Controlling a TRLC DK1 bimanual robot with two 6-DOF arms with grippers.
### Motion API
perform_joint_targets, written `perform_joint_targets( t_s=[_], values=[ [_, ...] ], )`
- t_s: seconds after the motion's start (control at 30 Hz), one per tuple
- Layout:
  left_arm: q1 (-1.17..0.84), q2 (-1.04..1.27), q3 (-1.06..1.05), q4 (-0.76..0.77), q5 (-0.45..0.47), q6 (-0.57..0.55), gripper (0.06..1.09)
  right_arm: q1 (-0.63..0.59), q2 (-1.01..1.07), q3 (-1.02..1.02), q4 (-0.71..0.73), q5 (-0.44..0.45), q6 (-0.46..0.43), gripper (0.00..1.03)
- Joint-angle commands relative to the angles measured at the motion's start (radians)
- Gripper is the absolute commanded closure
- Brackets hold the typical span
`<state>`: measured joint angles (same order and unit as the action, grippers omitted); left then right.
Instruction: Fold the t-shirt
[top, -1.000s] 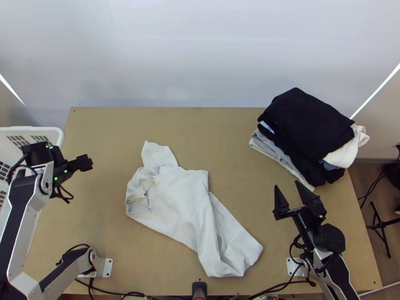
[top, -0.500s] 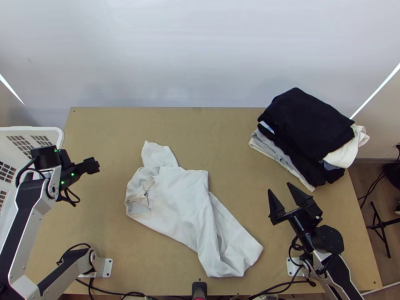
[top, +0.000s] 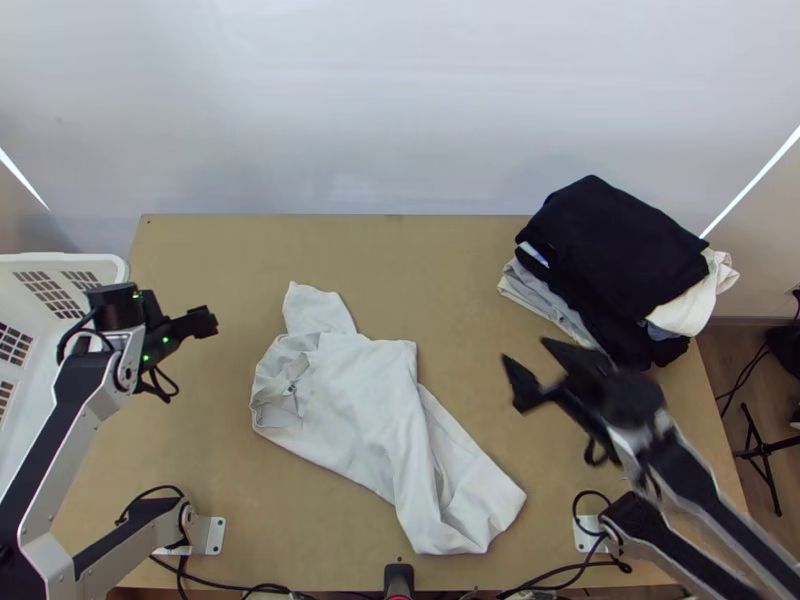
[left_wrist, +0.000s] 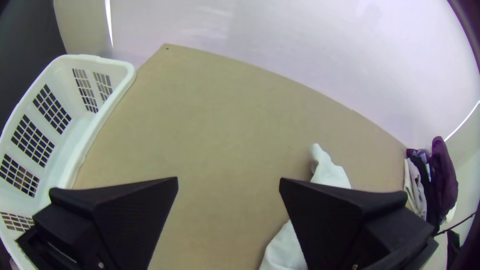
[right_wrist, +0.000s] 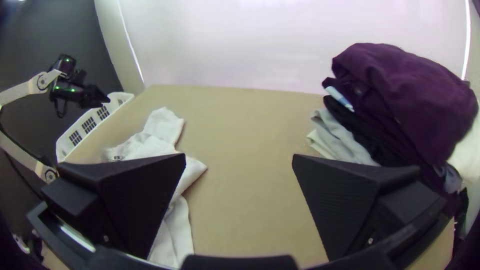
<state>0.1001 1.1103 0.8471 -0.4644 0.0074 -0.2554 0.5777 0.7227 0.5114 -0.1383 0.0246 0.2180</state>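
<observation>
T-shirt (top: 355, 400), white and rumpled, lies slantwise across the middle of the bench (top: 450, 270), its one end near your side's edge. It is partly doubled over itself, with a bunched ring of cloth at the left and a narrow flap (top: 315, 308) poking out beyond it. You probably need to spread it before any proper fold; pinch it as it lies and you may catch several layers at once, because they overlap, and drag the whole bundle into a tighter knot. Pull the near end too far toward yourself and it could slip over the edge.

Your left claw (left_wrist: 228, 182) is wide open and empty, held over the bench between the shirt and the white basket (top: 72, 263). Swing it outward carelessly and it might clip the rim.

Your right claw (right_wrist: 239, 157) is also wide open with nothing in it, between the shirt and the clothes stack (top: 612, 265). That stack leans unevenly, dark garment on top, so a brush from the arm could topple it onto your working space.
</observation>
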Motion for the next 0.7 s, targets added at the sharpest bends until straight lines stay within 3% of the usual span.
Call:
perform_joint_targets(
  t_s=[0.0, 0.17, 0.3, 0.47, 0.57, 0.67],
  values=[
    [-0.031, 0.037, -0.002, 0.053, 0.000, -0.024, 0.10, 0.091, 0.641, 0.598, -0.369, -0.035, 0.119, 0.04],
    [-0.031, 0.036, 0.001, 0.059, 0.000, -0.022, 0.10, 0.131, 0.909, 0.958, -0.564, -0.101, 0.236, 0.04],
    [-0.030, 0.031, 0.000, 0.059, -0.001, -0.016, 0.10, 0.188, 1.049, 1.115, -0.623, -0.124, 0.242, 0.04],
    [-0.030, 0.028, 0.001, 0.061, -0.001, -0.007, 0.10, 0.191, 1.179, 1.164, -0.633, -0.265, 0.101, 0.04],
    [-0.030, 0.031, 0.000, 0.070, 0.000, 0.001, 0.10, 0.185, 1.242, 1.202, -0.675, -0.272, -0.032, 0.05],
    [-0.030, 0.039, -0.003, 0.079, 0.000, 0.011, 0.10, 0.152, 1.330, 1.268, -0.708, -0.292, -0.055, 0.10]
  ],
)
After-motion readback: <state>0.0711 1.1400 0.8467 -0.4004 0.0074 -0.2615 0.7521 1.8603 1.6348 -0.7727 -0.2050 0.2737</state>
